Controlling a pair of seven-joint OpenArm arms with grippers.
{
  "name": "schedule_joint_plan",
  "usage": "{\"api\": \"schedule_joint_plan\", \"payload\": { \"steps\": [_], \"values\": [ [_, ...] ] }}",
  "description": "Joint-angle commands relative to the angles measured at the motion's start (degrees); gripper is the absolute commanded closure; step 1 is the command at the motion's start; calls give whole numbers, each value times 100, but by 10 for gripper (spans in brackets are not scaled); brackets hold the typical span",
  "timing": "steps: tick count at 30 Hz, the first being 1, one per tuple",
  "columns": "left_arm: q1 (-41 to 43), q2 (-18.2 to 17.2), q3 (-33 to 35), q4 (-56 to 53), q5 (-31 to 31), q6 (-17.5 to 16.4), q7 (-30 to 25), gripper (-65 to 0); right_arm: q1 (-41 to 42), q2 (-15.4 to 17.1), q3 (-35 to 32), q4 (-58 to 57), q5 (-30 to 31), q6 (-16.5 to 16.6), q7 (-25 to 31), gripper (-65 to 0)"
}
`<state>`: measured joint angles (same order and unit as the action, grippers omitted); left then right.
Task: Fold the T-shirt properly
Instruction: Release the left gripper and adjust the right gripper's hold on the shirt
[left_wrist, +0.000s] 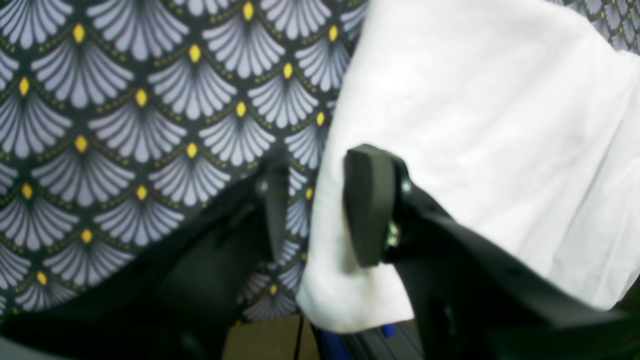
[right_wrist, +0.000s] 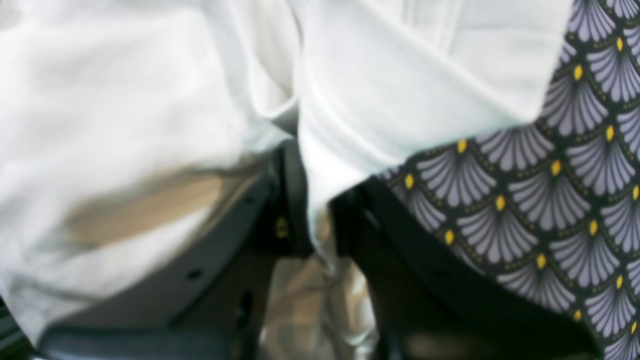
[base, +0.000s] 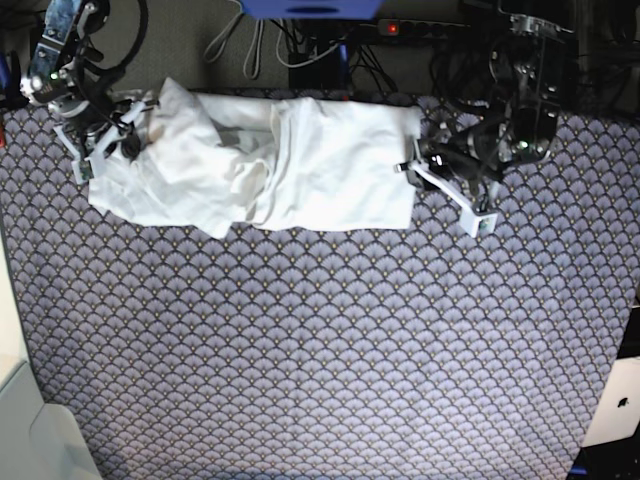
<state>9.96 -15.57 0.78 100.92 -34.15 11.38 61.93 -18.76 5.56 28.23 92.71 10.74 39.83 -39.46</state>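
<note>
The T-shirt (base: 270, 165), soft, creased white cotton, lies bunched along the far edge of the fan-patterned cloth (base: 320, 340) (scalloped lilac shells, yellow dots). The right gripper (right_wrist: 315, 215) pinches a fold of it; the left gripper (left_wrist: 320, 210) stands parted astride its hem.

Both arms are dark, nearly black, hung with loops of black cable, and each carries pale grey-white bracket pieces near the wrist. The left gripper (left_wrist: 320, 205) has matte black fingers with flat, rounded pads (left_wrist: 369, 205) and a small metallic screw beside one pad. The right gripper (right_wrist: 320, 220) has the same black fingers, with round holes along a greyish link and a small yellowish fastener.
</note>
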Motion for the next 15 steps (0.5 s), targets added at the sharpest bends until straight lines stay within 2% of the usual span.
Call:
{"api": "schedule_joint_plan", "payload": {
  "steps": [1,9,15],
  "values": [
    [-24,-65,-29,180,-44,-17,-9,-222,-88,20,4,-9,-384,17,-524,0],
    [143,-197,-29,330,0,1,9,-222,-247,-33,4,879,-358,17,-524,0],
    [204,-249,-29,39,0,-8,-61,-222,-352,-288,4,1855,-349,17,-489,0]
  ]
}}
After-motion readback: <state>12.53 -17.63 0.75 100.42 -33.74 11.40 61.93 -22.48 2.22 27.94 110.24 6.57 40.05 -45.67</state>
